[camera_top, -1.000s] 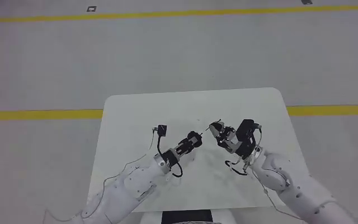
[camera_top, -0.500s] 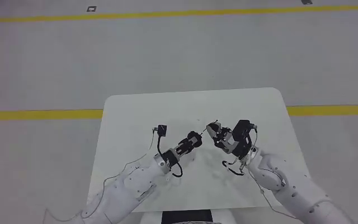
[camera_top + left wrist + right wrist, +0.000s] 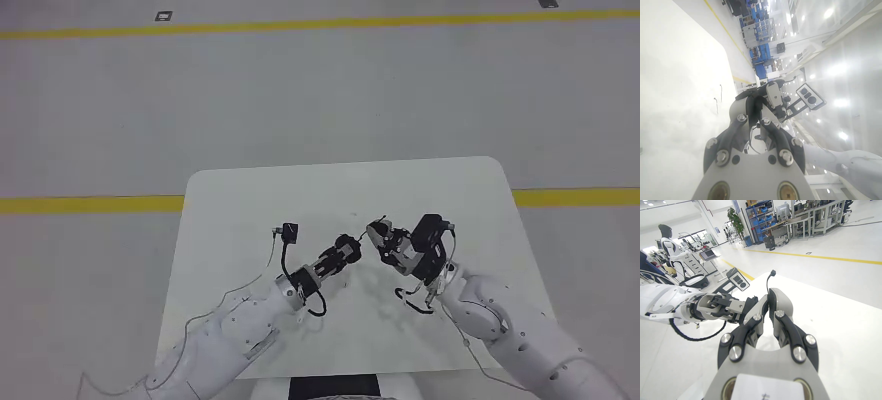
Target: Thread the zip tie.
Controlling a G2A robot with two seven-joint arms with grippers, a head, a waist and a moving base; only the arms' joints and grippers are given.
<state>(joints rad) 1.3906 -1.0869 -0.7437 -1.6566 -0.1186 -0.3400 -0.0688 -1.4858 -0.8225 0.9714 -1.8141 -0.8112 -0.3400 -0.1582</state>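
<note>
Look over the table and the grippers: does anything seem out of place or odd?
Two thin dark strands lie loose on the white table, away from the left gripper. What they are is unclear. The zip tie stands upright, clamped in the right gripper, which looks normal.

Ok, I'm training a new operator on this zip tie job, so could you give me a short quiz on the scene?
1. True or false: the right pincer is open.
2. Which end of the zip tie sticks up out of the right pincer? A, the blocky head; B, the pointed tail.
3. Fill in: the left pincer is close beside the right one, above the white ___.

Key: 1 false, it is shut on the zip tie; 2 A; 3 table.
</note>
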